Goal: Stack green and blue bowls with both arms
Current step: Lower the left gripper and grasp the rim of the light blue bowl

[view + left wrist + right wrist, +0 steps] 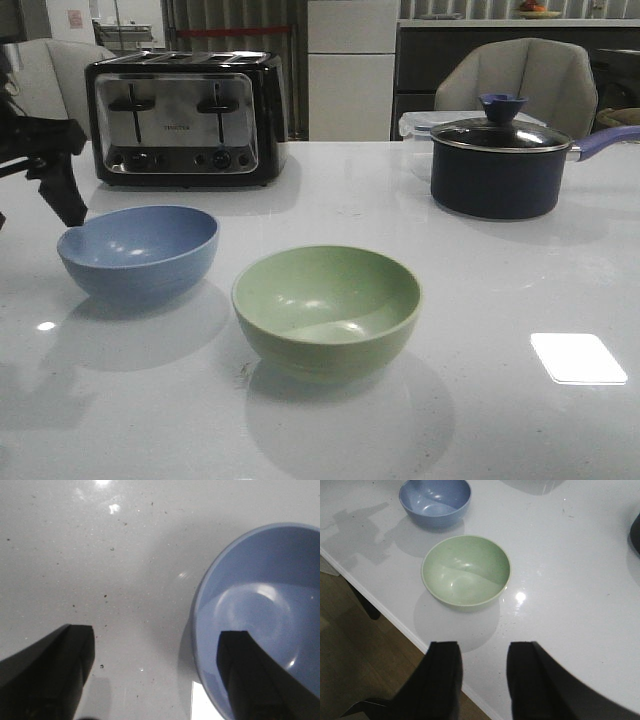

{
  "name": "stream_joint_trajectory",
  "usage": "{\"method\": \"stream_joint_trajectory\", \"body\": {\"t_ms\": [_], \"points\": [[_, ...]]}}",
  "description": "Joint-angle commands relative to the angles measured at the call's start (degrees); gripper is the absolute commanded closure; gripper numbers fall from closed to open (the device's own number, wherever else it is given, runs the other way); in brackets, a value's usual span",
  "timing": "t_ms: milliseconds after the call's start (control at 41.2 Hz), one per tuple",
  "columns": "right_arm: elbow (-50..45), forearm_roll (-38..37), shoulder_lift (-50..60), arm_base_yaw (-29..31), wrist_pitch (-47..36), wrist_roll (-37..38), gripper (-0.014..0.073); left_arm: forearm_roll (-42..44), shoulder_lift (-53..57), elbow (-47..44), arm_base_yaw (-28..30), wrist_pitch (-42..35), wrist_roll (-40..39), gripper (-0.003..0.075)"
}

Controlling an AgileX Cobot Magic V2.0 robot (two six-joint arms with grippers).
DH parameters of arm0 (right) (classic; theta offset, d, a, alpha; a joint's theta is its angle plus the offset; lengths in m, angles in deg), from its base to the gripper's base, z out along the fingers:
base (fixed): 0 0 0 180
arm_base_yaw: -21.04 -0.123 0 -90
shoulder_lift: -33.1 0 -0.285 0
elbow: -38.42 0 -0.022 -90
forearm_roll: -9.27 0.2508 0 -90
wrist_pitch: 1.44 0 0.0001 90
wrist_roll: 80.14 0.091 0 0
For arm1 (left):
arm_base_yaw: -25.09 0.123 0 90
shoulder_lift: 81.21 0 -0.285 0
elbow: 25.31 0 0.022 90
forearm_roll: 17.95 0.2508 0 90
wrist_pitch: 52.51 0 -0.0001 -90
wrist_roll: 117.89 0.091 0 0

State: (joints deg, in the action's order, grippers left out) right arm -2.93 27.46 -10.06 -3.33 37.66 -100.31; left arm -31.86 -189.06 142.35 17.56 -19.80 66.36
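While both bowls sit upright and apart, the white table (480, 300) carries everything, and the green bowl (326, 308) near its front middle serves as the marker for the rest. Behind that bowl and off to the left, at the table's far side, stands the black and chrome toaster (185, 118). Behind it to the right stands the dark navy saucepan (500, 165) with its glass lid on and a blue handle pointing right; a clear lidded container (418, 128) peeks out behind the pan. Two grey chairs (520, 80) stand beyond the table.

Left of the green bowl and slightly farther back, close but not touching, sits the blue bowl (140, 250). Both are empty. The right wrist view shows the same pair, green bowl (466, 570) nearer the table edge, blue bowl (435, 501) beyond it.

Further left than the blue bowl, the left arm (45, 160) reaches in from the picture's edge. Its gripper (160, 675) has the jaws wide apart, one finger over the bare table and the other finger (250, 675) over the inside of the blue bowl (260, 610), so the rim lies between them; whether either touches I cannot tell.

The right gripper (482, 675) hangs over the table's near edge, on the green bowl's near side and well clear of it, jaws apart and holding nothing.
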Motion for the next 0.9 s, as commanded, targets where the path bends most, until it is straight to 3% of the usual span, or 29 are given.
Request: {"method": "stream_joint_trajectory", "body": {"t_ms": [0, 243, 680, 874], "points": [[1.45, 0.64, 0.11, -0.11, -3.70, -0.65, 0.0230, -1.48, 0.69, 2.41, -1.39, -3.00, 0.12, 0.0161], [1.45, 0.64, 0.11, -0.11, -3.70, -0.65, 0.0230, -1.21, -2.07, 2.50, -4.08, -6.03, 1.42, 0.0182], [1.45, 0.64, 0.11, -0.11, -3.70, -0.65, 0.0230, -1.12, -2.38, 2.50, -4.08, -6.41, 1.42, 0.0601], [1.45, 0.64, 0.11, -0.11, -3.70, -0.65, 0.0230, -0.85, 0.25, 2.95, -4.08, -5.12, 1.45, 0.0627]]}}
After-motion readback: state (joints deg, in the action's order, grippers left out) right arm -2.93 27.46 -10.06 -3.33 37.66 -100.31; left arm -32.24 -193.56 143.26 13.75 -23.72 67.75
